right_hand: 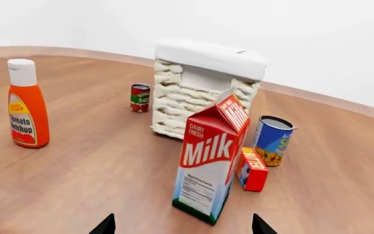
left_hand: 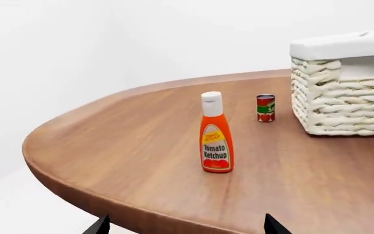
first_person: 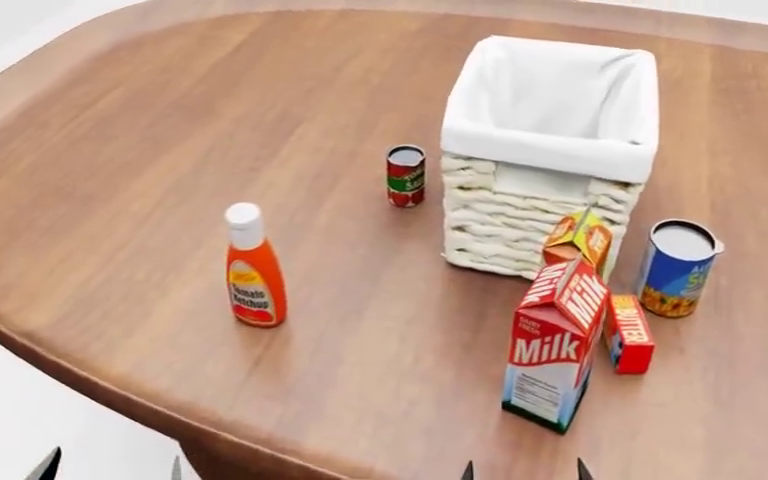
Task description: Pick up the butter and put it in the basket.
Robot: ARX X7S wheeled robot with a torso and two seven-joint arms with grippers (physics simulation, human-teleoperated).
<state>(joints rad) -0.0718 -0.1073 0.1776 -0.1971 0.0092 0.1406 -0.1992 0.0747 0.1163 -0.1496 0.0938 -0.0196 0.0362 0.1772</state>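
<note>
The butter (first_person: 628, 334) lies on the table (first_person: 157, 150) at the lower right of the head view, just beside the milk (first_person: 556, 343) and near a blue can (first_person: 678, 268). The basket (first_person: 551, 150) stands at upper centre-right, a juice carton (first_person: 582, 240) against its front wall. A ketchup (first_person: 253, 266) stands at left, a small can (first_person: 406, 175) near the basket. Left pincer (first_person: 111, 468) and right pincer (first_person: 523, 470) show only dark tips, spread apart, at the bottom edge, both empty.
</note>
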